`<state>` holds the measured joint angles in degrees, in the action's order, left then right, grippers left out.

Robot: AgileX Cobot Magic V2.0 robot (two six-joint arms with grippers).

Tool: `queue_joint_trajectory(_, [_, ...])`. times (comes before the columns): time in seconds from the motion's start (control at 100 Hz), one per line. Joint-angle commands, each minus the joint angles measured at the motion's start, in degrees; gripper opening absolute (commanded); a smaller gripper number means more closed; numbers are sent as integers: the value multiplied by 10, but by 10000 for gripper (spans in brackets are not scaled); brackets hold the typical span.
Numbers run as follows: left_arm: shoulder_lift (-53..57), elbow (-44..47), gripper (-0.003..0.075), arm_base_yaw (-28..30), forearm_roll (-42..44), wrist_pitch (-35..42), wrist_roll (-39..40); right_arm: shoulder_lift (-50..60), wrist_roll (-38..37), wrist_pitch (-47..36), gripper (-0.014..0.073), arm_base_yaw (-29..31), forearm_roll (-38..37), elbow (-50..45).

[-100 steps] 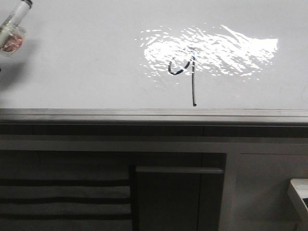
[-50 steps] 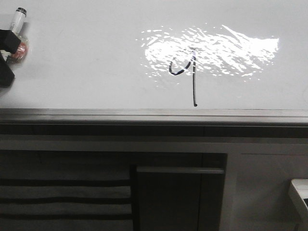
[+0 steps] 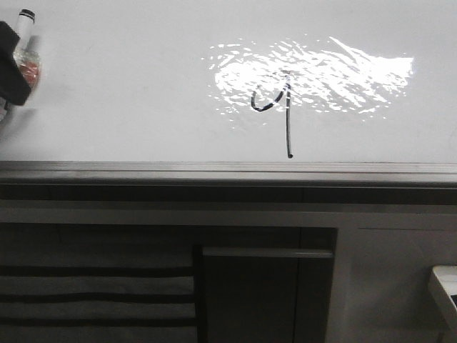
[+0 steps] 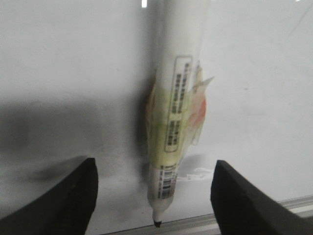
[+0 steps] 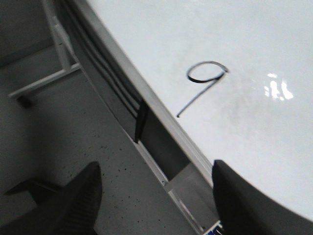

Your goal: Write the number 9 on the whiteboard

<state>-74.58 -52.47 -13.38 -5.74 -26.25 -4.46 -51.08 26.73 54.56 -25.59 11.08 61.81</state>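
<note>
The number 9 (image 3: 288, 125) is drawn in black on the whiteboard (image 3: 128, 93), across the glare patch, its tail ending just above the grey edge strip (image 3: 228, 168). It also shows in the right wrist view (image 5: 198, 97). A white marker (image 3: 26, 32) with a yellowish label lies at the board's far left. In the left wrist view the marker (image 4: 178, 98) sits between the wide-apart fingers (image 4: 73, 196) of my left gripper (image 4: 154, 164), touching neither, black tip toward the edge strip. My right gripper (image 5: 156, 165) is open and empty, beyond the board's edge over the floor.
A grey cabinet front with dark panels (image 3: 264, 286) stands below the board. A white object corner (image 3: 444, 289) shows at the lower right. The right wrist view shows speckled floor (image 5: 73, 122) and a white metal frame (image 5: 54, 49).
The marker at the far left has turned from tilted to nearly upright and shifted slightly. The left gripper's black finger has come into view beside it. The 9 is unchanged.
</note>
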Motion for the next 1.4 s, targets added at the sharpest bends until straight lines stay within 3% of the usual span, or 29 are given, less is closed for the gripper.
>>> queue_joint_trajectory(0.0, [65,-23,470,0,13,2,3,30,-108,-24,426,21,-57,19])
queue_joint_trajectory(0.13, [151,-9,470,0,26,-24,3,82,-241,-22,407,56,-121,-4])
queue_joint_trajectory(0.47, [387,165,459,0,29,77,3,274,-318,-171,218,92,-124,-190])
queue_joint_trajectory(0.57, [428,203,365,0,29,109,3,309,-318,-190,117,92,-124,-223])
queue_joint_trajectory(0.7, [441,222,147,0,29,123,3,325,-318,-194,-72,92,-128,-239])
queue_joint_trajectory(0.82, [441,223,-22,0,29,124,3,325,-318,-192,-72,92,-144,-239])
queue_joint_trajectory(1.39, [453,231,-20,0,29,128,3,325,-318,-191,-72,92,-153,-239])
